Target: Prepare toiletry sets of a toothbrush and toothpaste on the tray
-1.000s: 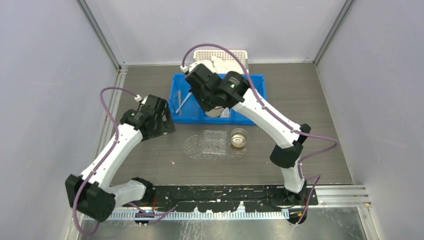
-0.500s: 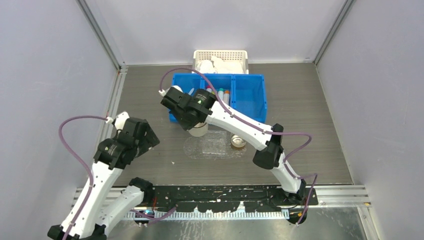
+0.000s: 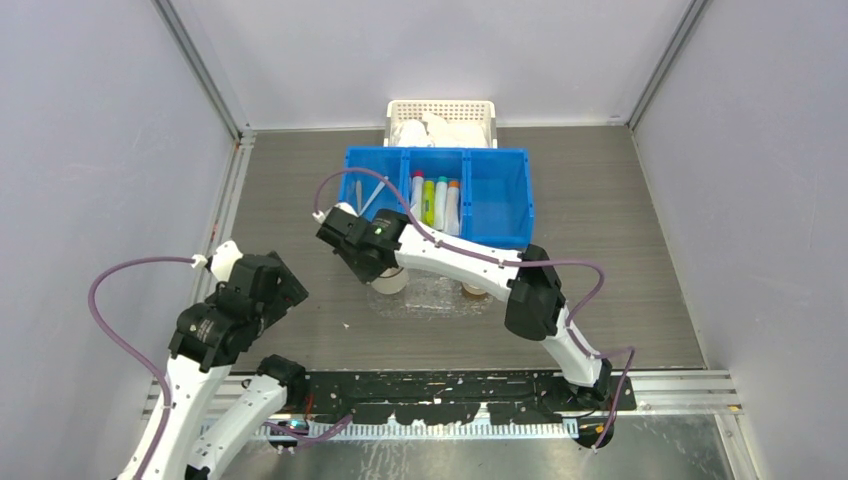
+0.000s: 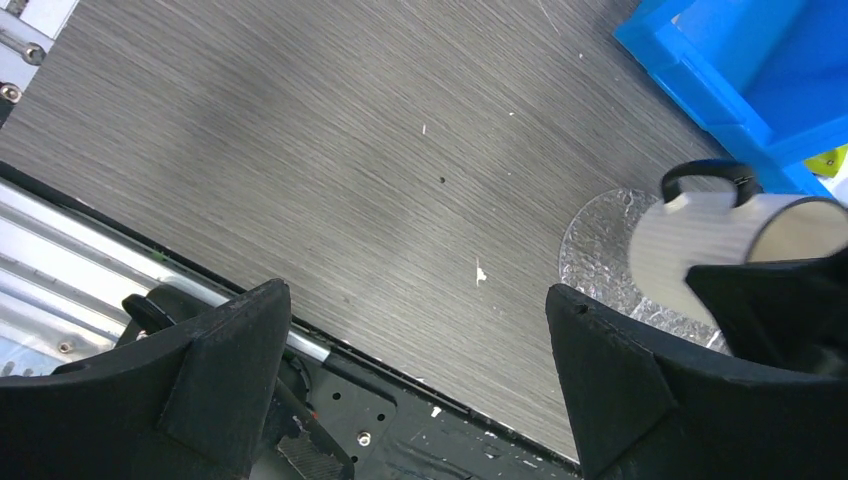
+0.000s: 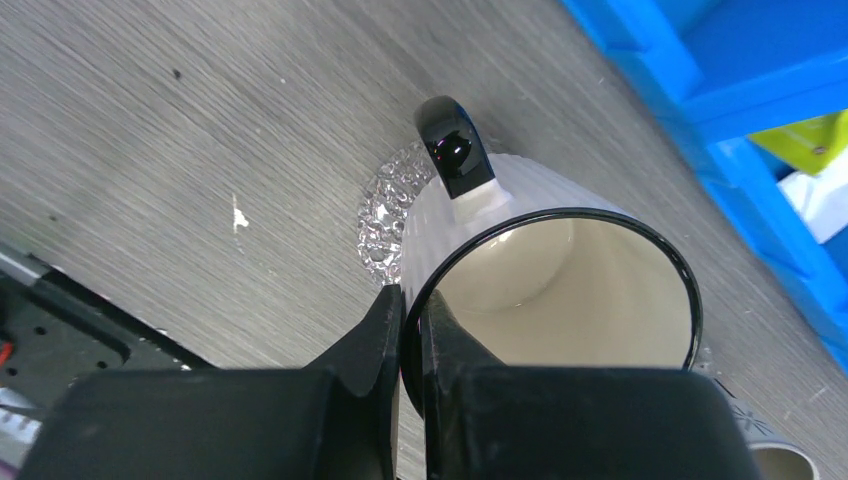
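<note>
Table (image 3: 620,250): right arm (image 3: 450,258) outstretched (mug (image 5: 520,215) tilted?)

tray: flat clear colourless plastic tray (image 3: 436,298), bubbled texture, faint glints. lies flat on the grey table just in front of the blue three-compartment bin (image 3: 520,222). its left end is covered by a white ribbed mug (image 3: 389,281); no toothbrush or toothpaste visible on the exposed part.

toothbrush: slim white plastic toothbrushes (image 3: 372,198), at least two, in the bin's left compartment, lying slantwise. wrappers cannot be made out.

toothpaste: small flat toothpaste tubes (image 3: 441,201), four, side by side in the bin's middle compartment, caps toward the far wall. left to right: white/red cap, yellow-green, white/teal cap, white/orange cap.
</note>
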Robot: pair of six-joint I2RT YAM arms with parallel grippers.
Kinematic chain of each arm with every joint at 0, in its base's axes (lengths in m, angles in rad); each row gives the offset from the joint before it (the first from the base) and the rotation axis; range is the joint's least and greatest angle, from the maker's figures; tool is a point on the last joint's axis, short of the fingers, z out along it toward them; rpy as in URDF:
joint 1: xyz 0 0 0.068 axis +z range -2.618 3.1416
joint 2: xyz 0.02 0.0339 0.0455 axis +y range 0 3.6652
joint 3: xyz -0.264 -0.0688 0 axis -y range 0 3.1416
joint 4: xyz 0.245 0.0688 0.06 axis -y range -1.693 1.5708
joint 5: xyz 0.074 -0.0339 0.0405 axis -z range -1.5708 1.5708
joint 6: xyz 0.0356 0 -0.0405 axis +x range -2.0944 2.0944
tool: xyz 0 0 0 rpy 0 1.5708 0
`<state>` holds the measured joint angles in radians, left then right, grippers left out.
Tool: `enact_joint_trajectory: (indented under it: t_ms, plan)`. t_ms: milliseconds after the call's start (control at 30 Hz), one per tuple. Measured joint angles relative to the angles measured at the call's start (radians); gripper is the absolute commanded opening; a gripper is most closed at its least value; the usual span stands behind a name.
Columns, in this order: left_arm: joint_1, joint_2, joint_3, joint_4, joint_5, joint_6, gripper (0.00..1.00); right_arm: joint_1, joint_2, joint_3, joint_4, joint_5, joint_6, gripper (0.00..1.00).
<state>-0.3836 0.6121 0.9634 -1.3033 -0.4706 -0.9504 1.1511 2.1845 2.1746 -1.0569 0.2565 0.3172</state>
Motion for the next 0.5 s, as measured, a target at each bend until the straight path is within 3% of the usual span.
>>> enact_joint_trajectory:
  t_ms: [167,500]
  plan:
    - [0.0,-0.016,0.008,-0.016,-0.02,-0.004,1.0,0.008,0.0,-0.116,0.066,-0.016,0.0,0.01]
    - [0.0,-0.023,0.017,-0.023,-0.035,-0.004,1.0,0.019,0.0,-0.137,0.154,-0.025,0.0,0.01]
